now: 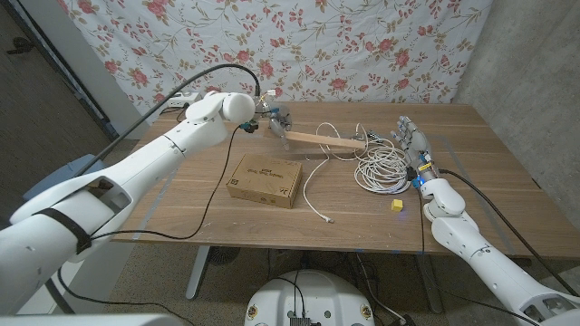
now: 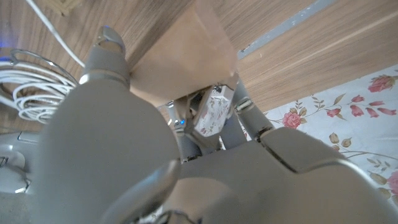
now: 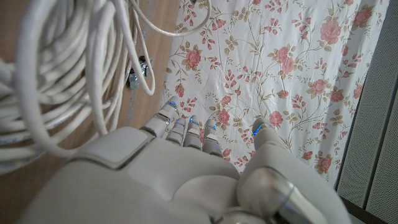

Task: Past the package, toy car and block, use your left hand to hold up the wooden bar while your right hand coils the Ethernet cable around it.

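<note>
The left hand [image 1: 275, 118] grips the wooden bar [image 1: 322, 140] by its end, while the right hand [image 1: 412, 145], empty and loosely spread beside the Ethernet cable [image 1: 381, 167], must next grasp it.

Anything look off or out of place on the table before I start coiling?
Nothing looks damaged or spilled. The left hand grips one end of the wooden bar. The Ethernet cable lies in a loose heap beside the right hand, one end trailing toward the package. The small yellow block sits apart.
</note>
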Controlling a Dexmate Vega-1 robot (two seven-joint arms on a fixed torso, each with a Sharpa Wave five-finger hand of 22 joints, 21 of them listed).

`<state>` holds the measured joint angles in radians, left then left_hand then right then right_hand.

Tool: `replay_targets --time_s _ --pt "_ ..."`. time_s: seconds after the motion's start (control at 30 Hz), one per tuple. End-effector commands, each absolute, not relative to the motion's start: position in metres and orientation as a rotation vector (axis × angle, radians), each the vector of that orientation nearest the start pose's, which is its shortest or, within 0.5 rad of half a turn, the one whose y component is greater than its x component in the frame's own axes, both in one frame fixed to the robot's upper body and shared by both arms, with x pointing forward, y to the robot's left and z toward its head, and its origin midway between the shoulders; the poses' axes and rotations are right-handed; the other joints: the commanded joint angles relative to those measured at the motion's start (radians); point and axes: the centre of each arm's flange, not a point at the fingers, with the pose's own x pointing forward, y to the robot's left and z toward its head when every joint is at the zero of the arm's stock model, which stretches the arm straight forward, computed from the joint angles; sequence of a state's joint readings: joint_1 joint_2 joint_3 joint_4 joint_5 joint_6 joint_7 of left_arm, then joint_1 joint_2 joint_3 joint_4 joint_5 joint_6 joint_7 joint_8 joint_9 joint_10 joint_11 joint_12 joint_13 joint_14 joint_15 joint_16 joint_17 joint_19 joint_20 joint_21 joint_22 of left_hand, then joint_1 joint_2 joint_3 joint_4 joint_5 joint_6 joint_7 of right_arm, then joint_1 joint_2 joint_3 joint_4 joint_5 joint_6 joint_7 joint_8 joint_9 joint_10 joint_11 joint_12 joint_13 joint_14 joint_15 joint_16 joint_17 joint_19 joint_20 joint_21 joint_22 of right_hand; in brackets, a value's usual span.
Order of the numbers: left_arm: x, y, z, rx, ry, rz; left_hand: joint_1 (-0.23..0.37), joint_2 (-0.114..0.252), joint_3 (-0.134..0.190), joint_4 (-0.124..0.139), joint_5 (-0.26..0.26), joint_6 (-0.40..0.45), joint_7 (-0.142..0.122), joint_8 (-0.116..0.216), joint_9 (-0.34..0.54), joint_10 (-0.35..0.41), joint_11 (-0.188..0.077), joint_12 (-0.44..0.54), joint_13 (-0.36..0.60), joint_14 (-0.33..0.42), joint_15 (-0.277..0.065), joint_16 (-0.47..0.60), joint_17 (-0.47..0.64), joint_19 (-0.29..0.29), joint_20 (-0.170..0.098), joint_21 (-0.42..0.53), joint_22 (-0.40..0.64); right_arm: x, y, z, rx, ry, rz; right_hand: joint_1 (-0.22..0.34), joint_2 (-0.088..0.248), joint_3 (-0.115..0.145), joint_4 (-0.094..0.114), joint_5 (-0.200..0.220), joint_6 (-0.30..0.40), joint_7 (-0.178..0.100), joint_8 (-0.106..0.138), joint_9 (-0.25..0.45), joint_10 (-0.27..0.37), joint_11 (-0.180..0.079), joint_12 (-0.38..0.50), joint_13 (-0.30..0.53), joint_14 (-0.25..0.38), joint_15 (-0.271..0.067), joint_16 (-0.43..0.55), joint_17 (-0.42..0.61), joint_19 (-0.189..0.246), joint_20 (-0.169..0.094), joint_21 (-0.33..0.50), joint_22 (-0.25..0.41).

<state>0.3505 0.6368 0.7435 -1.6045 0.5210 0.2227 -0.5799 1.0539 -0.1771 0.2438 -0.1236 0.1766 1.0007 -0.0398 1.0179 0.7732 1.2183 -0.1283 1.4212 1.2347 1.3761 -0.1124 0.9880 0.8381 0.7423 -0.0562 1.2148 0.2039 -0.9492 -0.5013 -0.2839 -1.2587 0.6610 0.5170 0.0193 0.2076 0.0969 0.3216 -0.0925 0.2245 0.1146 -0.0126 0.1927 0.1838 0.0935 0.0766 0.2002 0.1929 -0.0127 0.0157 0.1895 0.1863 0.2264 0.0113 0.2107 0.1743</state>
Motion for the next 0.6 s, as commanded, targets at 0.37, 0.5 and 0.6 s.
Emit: replay_targets --time_s 0.37,0.5,0.6 --pt "0.62 0.191 0.143 1.026 -0.5 -0.352 -0.353 0.322 0.286 0.245 -0.002 0.138 0.097 0.075 0.046 -0.018 0.023 0.081 0.0 0.037 -0.019 0.067 -0.044 -0.02 0.002 0.036 -0.001 0.608 -0.333 -0.052 0.002 -0.745 -0.011 0.066 0.024 0.037 -0.042 0.001 0.057 0.004 0.014 0.002 0.056 0.001 0.019 0.004 0.074 0.006 0.02 -0.005 0.05 -0.003 0.009 0.005" --pt "0.612 0.196 0.154 1.027 -0.528 -0.322 -0.362 0.33 0.292 0.249 -0.001 0.133 0.097 0.072 0.032 -0.026 0.021 0.099 0.0 0.036 -0.022 0.076 -0.065 -0.024 0.004 0.046 -0.003 0.598 -0.33 -0.05 -0.066 -0.746 -0.089 0.139 0.053 0.071 -0.065 -0.011 0.118 0.012 0.024 0.002 0.114 0.001 0.03 0.004 0.148 0.008 0.036 -0.001 0.095 -0.001 0.022 0.008" --pt "0.607 0.2 0.161 1.036 -0.542 -0.3 -0.362 0.33 0.295 0.248 -0.002 0.141 0.096 0.075 0.027 -0.025 0.022 0.103 0.0 0.038 -0.023 0.082 -0.067 -0.022 0.002 0.049 -0.005 0.589 -0.325 -0.046 -0.151 -0.743 -0.144 0.173 0.065 0.081 -0.058 -0.027 0.191 0.01 0.037 0.004 0.193 0.002 0.049 0.008 0.267 -0.004 0.082 0.017 0.152 0.032 0.043 0.015"
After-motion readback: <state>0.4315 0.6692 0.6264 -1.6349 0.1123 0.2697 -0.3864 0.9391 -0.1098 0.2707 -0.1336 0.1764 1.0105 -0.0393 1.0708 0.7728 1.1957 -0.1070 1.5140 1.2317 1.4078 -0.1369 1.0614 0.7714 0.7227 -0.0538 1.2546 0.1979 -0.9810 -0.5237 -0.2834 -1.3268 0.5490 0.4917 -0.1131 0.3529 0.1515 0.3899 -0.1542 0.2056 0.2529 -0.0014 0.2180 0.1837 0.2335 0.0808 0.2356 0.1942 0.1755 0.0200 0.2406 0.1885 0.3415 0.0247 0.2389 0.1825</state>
